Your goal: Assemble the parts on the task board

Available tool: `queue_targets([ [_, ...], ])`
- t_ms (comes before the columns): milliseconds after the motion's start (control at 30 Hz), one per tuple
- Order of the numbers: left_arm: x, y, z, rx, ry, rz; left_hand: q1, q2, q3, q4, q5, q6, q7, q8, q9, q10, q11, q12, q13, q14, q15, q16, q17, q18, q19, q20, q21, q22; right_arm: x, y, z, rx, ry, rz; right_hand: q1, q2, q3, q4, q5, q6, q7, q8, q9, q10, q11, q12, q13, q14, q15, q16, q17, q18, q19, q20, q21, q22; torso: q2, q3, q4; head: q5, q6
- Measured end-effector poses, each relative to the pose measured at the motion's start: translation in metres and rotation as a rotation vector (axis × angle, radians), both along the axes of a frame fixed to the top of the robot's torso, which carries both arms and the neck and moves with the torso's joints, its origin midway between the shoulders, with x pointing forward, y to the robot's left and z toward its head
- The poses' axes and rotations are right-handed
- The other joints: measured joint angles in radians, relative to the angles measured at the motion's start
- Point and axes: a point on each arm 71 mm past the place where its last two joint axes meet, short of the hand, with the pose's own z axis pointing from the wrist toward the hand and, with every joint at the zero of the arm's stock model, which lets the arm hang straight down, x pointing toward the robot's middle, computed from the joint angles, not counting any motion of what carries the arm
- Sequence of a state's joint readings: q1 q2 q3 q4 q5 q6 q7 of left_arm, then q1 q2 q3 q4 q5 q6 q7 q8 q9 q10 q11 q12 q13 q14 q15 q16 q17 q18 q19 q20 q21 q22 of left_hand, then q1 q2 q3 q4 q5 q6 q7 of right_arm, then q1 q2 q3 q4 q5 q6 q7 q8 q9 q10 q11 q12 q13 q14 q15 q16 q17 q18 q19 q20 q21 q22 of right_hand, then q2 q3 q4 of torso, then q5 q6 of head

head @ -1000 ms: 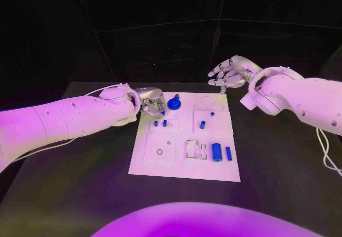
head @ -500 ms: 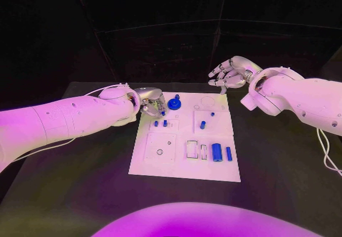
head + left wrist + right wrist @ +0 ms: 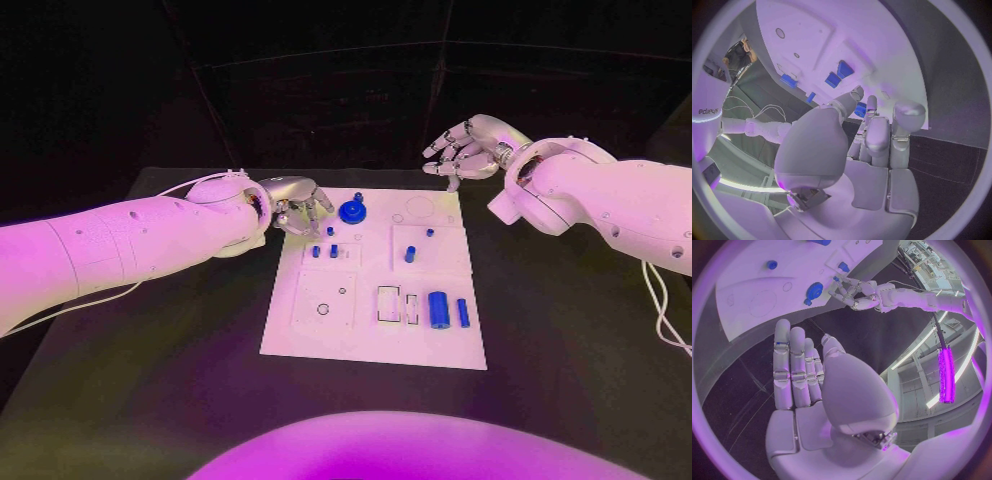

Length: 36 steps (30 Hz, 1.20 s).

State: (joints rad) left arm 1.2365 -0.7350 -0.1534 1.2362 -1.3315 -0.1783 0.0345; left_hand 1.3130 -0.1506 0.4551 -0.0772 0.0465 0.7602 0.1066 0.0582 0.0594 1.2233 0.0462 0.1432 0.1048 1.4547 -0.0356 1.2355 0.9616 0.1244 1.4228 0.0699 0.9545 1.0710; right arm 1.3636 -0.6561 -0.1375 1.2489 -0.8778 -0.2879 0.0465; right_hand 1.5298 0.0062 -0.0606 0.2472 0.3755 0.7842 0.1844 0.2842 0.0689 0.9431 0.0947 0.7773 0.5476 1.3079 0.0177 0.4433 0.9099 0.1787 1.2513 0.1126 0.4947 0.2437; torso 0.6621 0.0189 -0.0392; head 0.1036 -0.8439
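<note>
Black desk (image 3: 173, 340) carries the white task board (image 3: 361, 345) with small, rigid, deep blue parts (image 3: 437, 307), best pinched at their sides; left hand (image 3: 299, 210) holds none, right hand (image 3: 464, 150) hovers spread, empty.

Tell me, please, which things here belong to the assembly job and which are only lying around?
For the job:
- white flat task board
- round blue gear-like part
- two long blue cylinder parts
- left hand, close to a small blue piece

Lying about:
- black table
- right hand, open, off the board
</note>
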Motion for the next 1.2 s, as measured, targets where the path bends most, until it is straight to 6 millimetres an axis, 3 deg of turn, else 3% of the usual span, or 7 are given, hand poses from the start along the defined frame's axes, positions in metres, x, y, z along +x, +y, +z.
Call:
queue_targets([
  [100, 0.0, 0.006, 0.001, -0.023, -0.004, 0.022, 0.005, 0.005, 0.005, 0.004, 0.0, 0.094, 0.021, 0.028, 0.014, -0.007, 0.004, 0.0, 0.0, 0.0, 0.0, -0.002, -0.005, 0.0, 0.0, 0.0, 0.0, 0.0, 0.0, -0.004, 0.0, -0.002, -0.001, -0.006, 0.018, 0.01, 0.001, -0.01, -0.01, 0.013, -0.009, 0.014, 0.002, 0.008, -0.008, 0.01, -0.003, 0.033, -0.01, 0.066, 0.03, 0.0, 0.029, -0.005, 0.01, 0.006, 0.0, -0.0002, 0.0, 0.0, 0.002],
  [233, 0.002, 0.019, 0.004, -0.101, 0.007, 0.081, 0.014, 0.014, 0.017, 0.003, 0.0, 0.191, 0.04, 0.071, 0.03, -0.012, 0.02, 0.0, 0.0, -0.013, 0.013, -0.02, -0.029, 0.0, -0.004, 0.004, -0.035, -0.023, 0.0, -0.01, 0.0, -0.015, -0.008, -0.011, 0.045, 0.013, 0.014, -0.021, -0.063, 0.064, -0.027, 0.018, 0.002, 0.056, -0.031, -0.009, -0.024, 0.148, -0.035, 0.386, 0.216, 0.0, 0.1, -0.03, 0.07, 0.039, -0.001, -0.0003, 0.0, -0.001, 0.009],
  [433, 0.002, 0.043, 0.009, -0.343, 0.065, 0.213, 0.027, 0.022, 0.034, -0.005, 0.0, 0.257, 0.049, 0.095, 0.035, -0.004, 0.028, 0.012, 0.003, -0.041, 0.022, -0.063, -0.092, 0.01, -0.05, 0.009, -0.151, -0.111, -0.004, -0.02, -0.001, -0.064, -0.039, -0.003, 0.087, -0.015, 0.074, -0.021, -0.102, 0.144, -0.036, -0.015, -0.003, 0.08, -0.036, -0.226, -0.153, 0.154, -0.04, 0.394, 0.232, 0.0, 0.101, -0.044, 0.11, 0.073, -0.003, -0.0012, -0.0004, -0.011, 0.031],
  [533, -0.001, 0.048, 0.011, -0.518, 0.115, 0.274, 0.035, 0.026, 0.038, -0.01, 0.0, 0.269, 0.049, 0.097, 0.035, 0.012, 0.025, 0.028, 0.01, -0.066, 0.022, -0.087, -0.128, 0.023, -0.083, 0.011, -0.223, -0.162, -0.01, -0.026, -0.009, -0.116, -0.057, 0.014, 0.094, -0.022, 0.103, -0.015, -0.119, 0.179, -0.037, -0.041, -0.003, 0.104, -0.034, -0.35, -0.236, 0.154, -0.039, 0.383, 0.228, 0.0, 0.083, -0.042, 0.126, 0.088, -0.004, -0.0025, -0.0017, -0.017, 0.046],
  [833, -0.019, 0.042, 0.016, -0.941, 0.238, 0.353, 0.029, 0.032, 0.032, -0.004, 0.0, 0.273, 0.045, 0.097, 0.025, 0.008, 0.029, 0.046, 0.021, -0.121, 0.026, -0.142, -0.223, 0.038, -0.136, 0.017, -0.329, -0.236, -0.042, -0.026, -0.043, -0.305, -0.118, 0.13, 0.079, -0.068, 0.137, -0.013, -0.125, 0.211, -0.05, -0.099, -0.003, 0.152, -0.03, -0.496, -0.337, 0.154, -0.039, 0.443, 0.269, 0.0, 0.076, -0.038, 0.194, 0.157, -0.013, -0.0113, -0.0075, -0.068, 0.091],
  [1000, -0.029, 0.033, 0.016, -1.08, 0.277, 0.358, 0.008, 0.032, 0.011, 0.008, 0.0, 0.272, 0.053, 0.082, 0.015, -0.036, 0.039, 0.053, 0.023, -0.235, 0.037, -0.284, -0.4, 0.037, -0.2, 0.026, -0.398, -0.277, -0.055, -0.017, -0.056, -0.395, -0.163, 0.188, 0.071, -0.084, 0.141, -0.008, -0.13, 0.205, -0.044, -0.123, -0.003, 0.146, -0.025, -0.524, -0.357, 0.158, -0.036, 0.489, 0.294, 0.0, 0.082, -0.032, 0.237, 0.206, -0.019, -0.0162, -0.0086, -0.094, 0.106],
  [1200, -0.037, 0.023, 0.018, -1.177, 0.289, 0.341, 0.004, 0.036, 0.001, 0.013, 0.0, 0.258, 0.067, 0.063, 0.008, -0.086, 0.065, 0.025, -0.004, -0.343, 0.063, -0.535, -0.535, 0.037, -0.321, 0.051, -0.541, -0.373, -0.058, -0.006, -0.064, -0.476, -0.213, 0.223, 0.058, -0.097, 0.149, -0.01, -0.13, 0.19, -0.034, -0.152, -0.003, 0.113, -0.01, -0.565, -0.388, 0.157, -0.028, 0.542, 0.324, 0.0, 0.095, -0.027, 0.292, 0.266, -0.024, -0.019, -0.0087, -0.1, 0.116],
])
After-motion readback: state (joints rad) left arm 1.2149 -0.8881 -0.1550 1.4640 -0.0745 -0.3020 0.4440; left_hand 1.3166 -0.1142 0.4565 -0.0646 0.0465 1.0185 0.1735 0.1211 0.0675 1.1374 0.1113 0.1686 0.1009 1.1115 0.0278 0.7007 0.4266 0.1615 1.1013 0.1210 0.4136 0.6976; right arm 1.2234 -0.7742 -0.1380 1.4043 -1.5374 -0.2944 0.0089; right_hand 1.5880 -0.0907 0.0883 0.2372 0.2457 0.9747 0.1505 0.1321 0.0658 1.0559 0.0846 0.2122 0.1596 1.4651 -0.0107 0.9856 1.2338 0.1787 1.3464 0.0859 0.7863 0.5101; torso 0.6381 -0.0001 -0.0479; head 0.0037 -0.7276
